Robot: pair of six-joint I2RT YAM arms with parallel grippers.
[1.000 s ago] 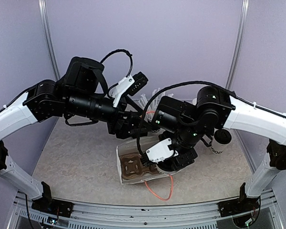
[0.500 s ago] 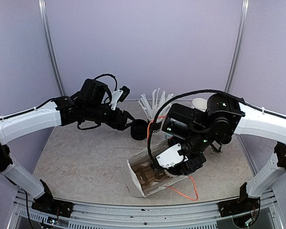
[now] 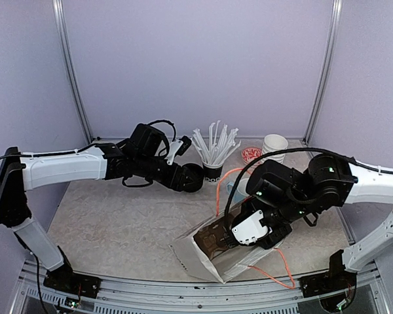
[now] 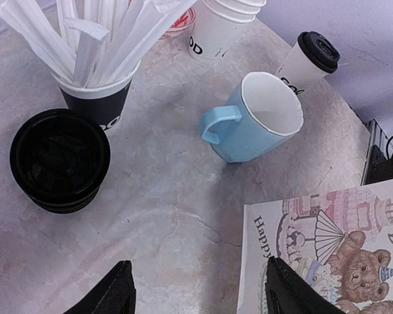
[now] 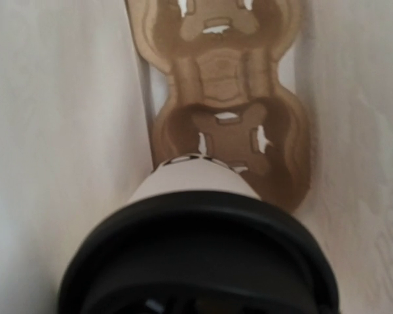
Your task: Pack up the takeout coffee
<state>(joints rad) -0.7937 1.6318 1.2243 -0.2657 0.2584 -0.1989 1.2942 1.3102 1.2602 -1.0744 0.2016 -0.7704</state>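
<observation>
One takeout coffee cup, white with a black lid, fills the right wrist view. Its base is still above the brown cardboard carrier inside the paper bag. My right gripper reaches into the bag's mouth and is shut on this cup. Its fingers are hidden behind the lid. A second lidded cup stands on the table beyond the light-blue mug. My left gripper hangs open over bare table beside the bag's printed side, holding nothing.
A stack of black lids and a black cup of wrapped straws stand at the back centre. Plain white cups are stacked at the back right. The bag's orange cord handle trails near the front edge.
My right arm has swung right and toward the front edge, and the bag moved and turned with it. My left arm has pulled back toward the lids, its jaws slightly narrower.
</observation>
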